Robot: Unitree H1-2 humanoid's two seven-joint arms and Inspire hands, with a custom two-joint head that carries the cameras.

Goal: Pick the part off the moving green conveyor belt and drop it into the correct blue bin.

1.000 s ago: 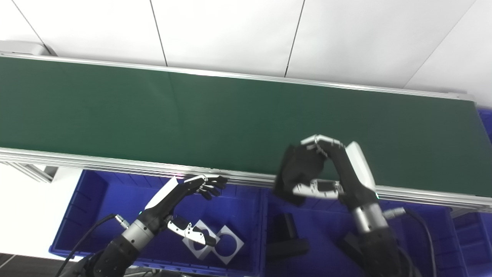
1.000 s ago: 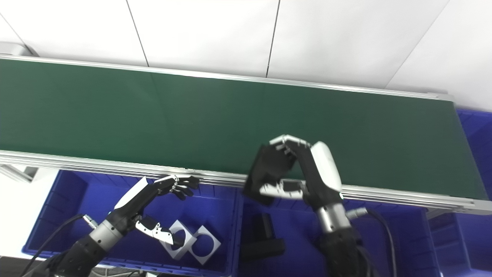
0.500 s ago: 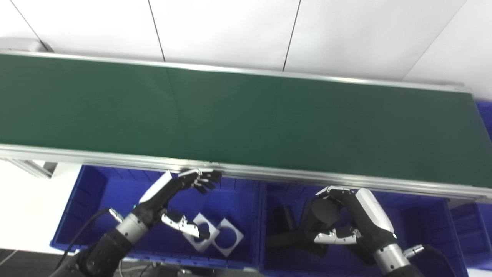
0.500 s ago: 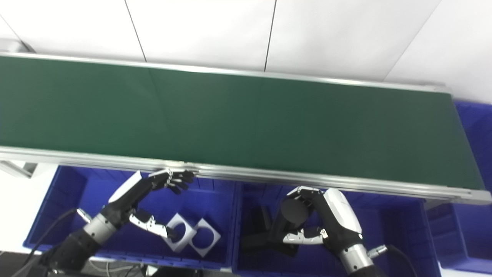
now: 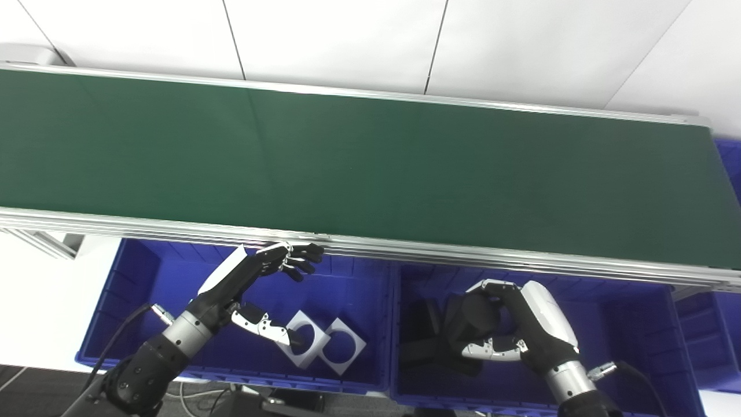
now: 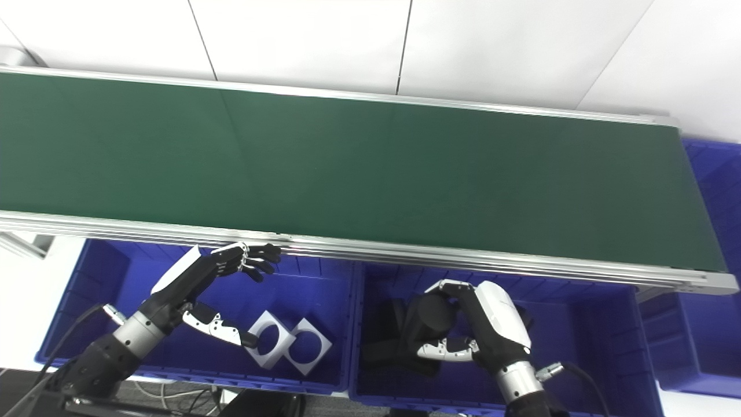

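Right hand point(image 5: 521, 333): lower right of the frame, low inside my right-hand deep blue plastic bin point(image 5: 637, 347); my fingers point(image 5: 492, 286) are wrapped around the bulky matte black part point(image 5: 472, 313).
Black part: in my grasp, within the bin walls, just beside other dark pieces point(image 5: 425, 341) lying on the bin floor.
Left hand point(image 5: 255, 284): lower centre-left, over my left-hand deep blue plastic bin point(image 5: 139, 301); fingers spread, grasping nothing.
Left bin contents: two flat grey square plates with round holes point(image 5: 327, 347), touching each other.
Long dark green conveyor belt with aluminium rails point(image 5: 370, 168): spans the frame above both bins.
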